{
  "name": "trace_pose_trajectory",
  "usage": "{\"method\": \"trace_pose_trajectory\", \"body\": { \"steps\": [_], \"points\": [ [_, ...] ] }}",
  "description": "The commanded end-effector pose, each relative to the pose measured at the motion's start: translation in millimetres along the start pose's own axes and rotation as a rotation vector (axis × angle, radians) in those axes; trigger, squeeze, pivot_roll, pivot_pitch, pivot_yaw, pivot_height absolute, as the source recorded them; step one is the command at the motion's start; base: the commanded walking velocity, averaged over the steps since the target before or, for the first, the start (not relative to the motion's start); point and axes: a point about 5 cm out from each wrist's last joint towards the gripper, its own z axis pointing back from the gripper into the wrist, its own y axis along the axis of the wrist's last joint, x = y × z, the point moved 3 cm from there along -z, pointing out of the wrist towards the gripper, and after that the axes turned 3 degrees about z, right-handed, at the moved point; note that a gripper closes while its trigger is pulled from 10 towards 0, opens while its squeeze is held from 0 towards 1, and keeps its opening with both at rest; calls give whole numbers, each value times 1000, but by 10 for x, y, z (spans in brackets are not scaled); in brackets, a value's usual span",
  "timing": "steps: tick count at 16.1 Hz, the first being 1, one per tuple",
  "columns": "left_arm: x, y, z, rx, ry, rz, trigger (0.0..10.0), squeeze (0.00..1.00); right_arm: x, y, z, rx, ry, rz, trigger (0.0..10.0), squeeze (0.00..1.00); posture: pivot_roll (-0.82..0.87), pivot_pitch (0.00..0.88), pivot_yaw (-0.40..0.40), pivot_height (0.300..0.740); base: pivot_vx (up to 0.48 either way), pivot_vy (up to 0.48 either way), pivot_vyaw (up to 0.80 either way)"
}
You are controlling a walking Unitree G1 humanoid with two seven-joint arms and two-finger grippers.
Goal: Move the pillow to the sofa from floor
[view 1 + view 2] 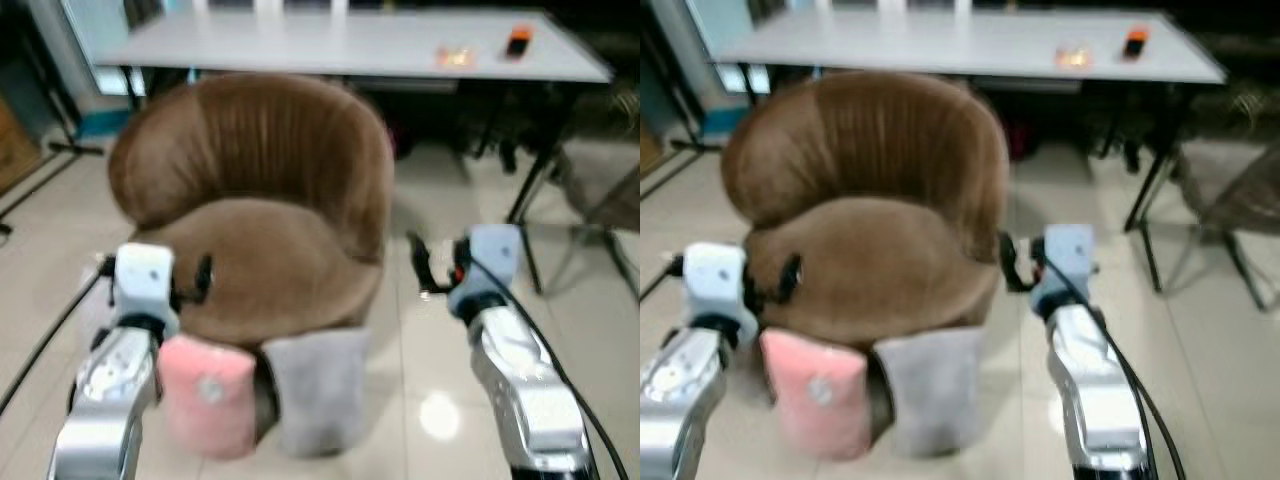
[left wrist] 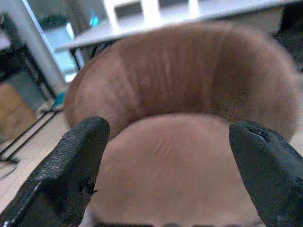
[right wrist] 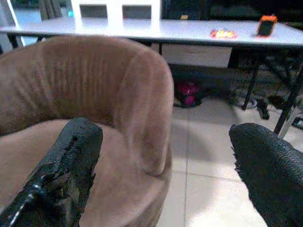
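A pink pillow (image 1: pixel 207 395) and a grey pillow (image 1: pixel 318 385) stand side by side on the tiled floor, leaning against the front of a round brown sofa chair (image 1: pixel 270 180). My left gripper (image 1: pixel 195 283) hovers open at the chair's front left, just above the pink pillow, with nothing between its fingers (image 2: pixel 80 156). My right gripper (image 1: pixel 430 268) is open to the right of the chair, over bare floor, its fingers (image 3: pixel 71 161) spread wide. The sofa seat (image 2: pixel 170 156) has nothing on it.
A long white table (image 1: pixel 340 45) stands behind the chair, with an orange object (image 1: pixel 518 40) and a small item (image 1: pixel 455 57) on it. Its black legs (image 1: pixel 530 180) and a dark chair (image 1: pixel 600 200) are at the right. Cables lie on the floor at the left.
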Motion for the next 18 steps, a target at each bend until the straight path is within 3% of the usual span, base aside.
{"method": "trace_pose_trajectory", "body": {
  "steps": [1,4,9,11,18],
  "points": [
    [104,11,14,-1,-36,32,10000,0,99,-45,1,-15,-33,12,10000,1000,-137,0,39,740,0,0,0],
    [137,8,-3,4,-77,3,10000,0,76,17,31,14,-38,21,10000,1000,-169,0,62,740,0,0,0],
    [181,-7,-2,15,-91,23,10000,0,144,-31,87,2,-77,47,10000,1000,-185,0,61,740,0,0,0],
    [198,-10,12,18,-99,34,10000,0,190,-5,73,20,-117,82,10000,1000,-180,0,54,740,300,0,0],
    [168,-4,22,19,-93,25,10000,0,227,-1,6,14,-126,61,10000,1000,-163,0,45,740,336,0,0]
  ]
}}
